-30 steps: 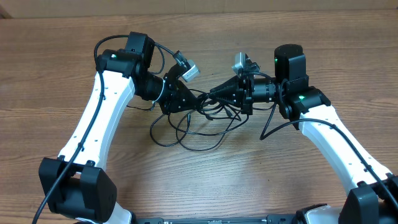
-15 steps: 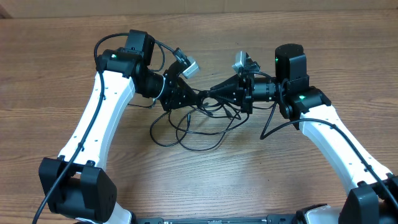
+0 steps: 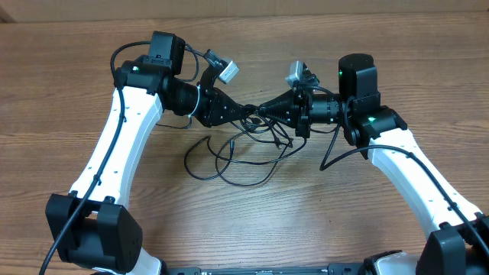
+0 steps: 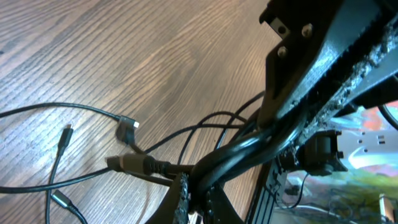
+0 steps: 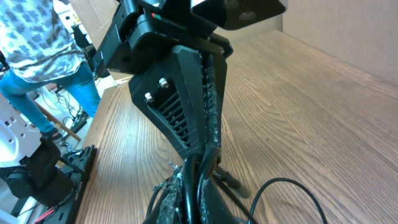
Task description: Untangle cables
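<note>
Overhead, the two arms reach inward from either side and meet tip to tip above the middle of the wooden bench (image 3: 321,221). The left hand (image 3: 249,112) is clamped tight on a gathered bunch of the cables (image 3: 229,163). The right hand (image 3: 267,111) is squeezed closed on the same bunch, just beside the left one's tips. From that pinched point the thin black cords drop and spread into several overlapping loops. These lie on the bench on the side of the hands nearer the robot's base. The widest loop swings out to the left and curves back under the others.

From the left wrist, the cords run as a thick dark bundle up out of the fingers (image 4: 179,200) at the lower edge, and the other hand fills the upper right. Down on the bench a silvery-tipped plug (image 4: 129,123) ends one cord. A small dark plug (image 4: 66,132) lies apart from it to the left. A longer plug (image 4: 127,163) sits among crossing strands; whether it touches the wood I cannot tell.

From the right wrist, the strands pass between worn finger pads (image 5: 163,198), and the left hand's ribbed black finger comes down to meet them.
</note>
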Controlling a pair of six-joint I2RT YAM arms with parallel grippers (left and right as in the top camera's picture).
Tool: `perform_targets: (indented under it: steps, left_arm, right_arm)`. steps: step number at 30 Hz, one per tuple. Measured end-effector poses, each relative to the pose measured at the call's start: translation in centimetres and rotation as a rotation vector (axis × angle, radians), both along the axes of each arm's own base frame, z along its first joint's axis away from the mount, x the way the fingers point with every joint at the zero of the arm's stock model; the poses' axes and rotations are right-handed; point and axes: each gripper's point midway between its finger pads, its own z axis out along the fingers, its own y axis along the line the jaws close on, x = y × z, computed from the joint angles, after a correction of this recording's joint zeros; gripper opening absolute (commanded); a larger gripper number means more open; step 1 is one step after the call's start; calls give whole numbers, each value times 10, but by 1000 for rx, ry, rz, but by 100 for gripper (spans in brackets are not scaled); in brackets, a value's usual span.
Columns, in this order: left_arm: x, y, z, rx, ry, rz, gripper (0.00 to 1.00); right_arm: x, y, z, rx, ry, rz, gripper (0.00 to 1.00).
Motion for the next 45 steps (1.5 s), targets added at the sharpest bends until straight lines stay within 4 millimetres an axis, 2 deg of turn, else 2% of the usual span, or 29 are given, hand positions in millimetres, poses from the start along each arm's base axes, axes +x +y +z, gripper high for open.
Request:
perform_targets:
  steps: [5, 10, 16, 27, 31, 34, 37, 42, 45]
  left_arm:
    - [10, 4, -5, 37, 57, 93, 4]
    - [32, 35, -25, 186, 108, 291, 4]
    - [37, 47, -33, 250, 152, 390, 4]
    - [38, 50, -34, 265, 150, 402, 4]
    - [35, 42, -29, 223, 114, 329, 4]
    - [27, 28, -18, 134, 73, 220, 4]
    - [21, 20, -8, 63, 49, 152, 4]
    - [14, 11, 4, -21, 26, 80, 4]
    - [12, 9, 6, -36, 22, 66, 4]
  right_arm:
    - [1, -1, -5, -12, 19, -11, 4]
    - [-12, 4, 0, 26, 44, 62, 4]
    - [-22, 6, 7, 61, 25, 124, 4]
    - [-24, 6, 8, 71, 24, 138, 5]
    - [-24, 6, 8, 70, 25, 139, 4]
    - [-25, 6, 8, 71, 25, 140, 4]
    - [-24, 6, 8, 69, 25, 137, 13]
    - [-23, 6, 7, 63, 25, 129, 49]
    - [-21, 6, 5, 55, 21, 117, 61]
